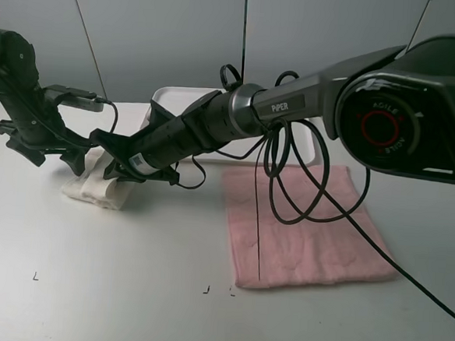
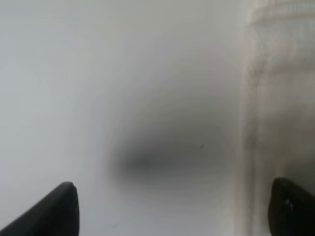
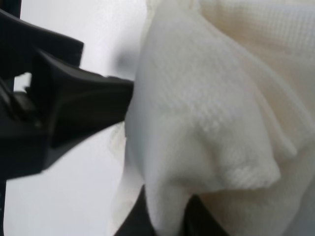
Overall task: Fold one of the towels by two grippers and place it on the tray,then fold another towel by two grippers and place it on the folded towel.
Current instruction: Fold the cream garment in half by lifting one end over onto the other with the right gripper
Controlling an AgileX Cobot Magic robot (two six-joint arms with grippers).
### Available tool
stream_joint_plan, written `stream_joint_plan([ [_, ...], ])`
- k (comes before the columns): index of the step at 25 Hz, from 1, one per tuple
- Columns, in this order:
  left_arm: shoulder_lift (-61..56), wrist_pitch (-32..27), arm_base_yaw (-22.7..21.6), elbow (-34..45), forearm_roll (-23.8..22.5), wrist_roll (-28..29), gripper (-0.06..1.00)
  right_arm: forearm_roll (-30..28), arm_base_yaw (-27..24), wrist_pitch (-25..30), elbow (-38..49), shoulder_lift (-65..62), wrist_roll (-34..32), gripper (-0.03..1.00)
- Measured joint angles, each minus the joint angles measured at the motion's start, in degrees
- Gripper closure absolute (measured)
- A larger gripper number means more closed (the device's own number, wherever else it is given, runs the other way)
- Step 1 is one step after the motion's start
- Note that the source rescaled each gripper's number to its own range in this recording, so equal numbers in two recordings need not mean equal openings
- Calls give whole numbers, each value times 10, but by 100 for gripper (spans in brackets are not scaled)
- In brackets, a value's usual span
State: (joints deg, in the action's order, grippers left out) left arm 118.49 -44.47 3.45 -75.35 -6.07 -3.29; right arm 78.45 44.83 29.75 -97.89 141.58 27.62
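Caught only from the right wrist: a thick fold of the cream towel (image 3: 211,123) pinched in the right gripper (image 3: 165,219), black fingers closed on the cloth from either side. Showed, from the left wrist, the left gripper (image 2: 174,201) spread wide over bare table (image 2: 98,73), holding nothing — towel edge just beside one fingertip, blurred, perhaps touching. Placed both from above: towel bundled on the table at the left, between the two grippers, right arm (image 1: 279,108) stretched across the middle to it. Left the white tray (image 1: 170,96) behind that arm, partly hidden by it. Lay flat to the right: the pink towel (image 1: 316,243), crossed by looping black cables (image 1: 293,219).
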Motion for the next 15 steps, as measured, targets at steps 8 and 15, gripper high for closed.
stream_joint_plan([
  [8,-10,-81,0,-97,-6,-3,-4,-1,0,1,-1,1,0,92],
  [15,-10,-133,0,-175,-20,-6,-4,164,4,4,-1,0,106,50],
])
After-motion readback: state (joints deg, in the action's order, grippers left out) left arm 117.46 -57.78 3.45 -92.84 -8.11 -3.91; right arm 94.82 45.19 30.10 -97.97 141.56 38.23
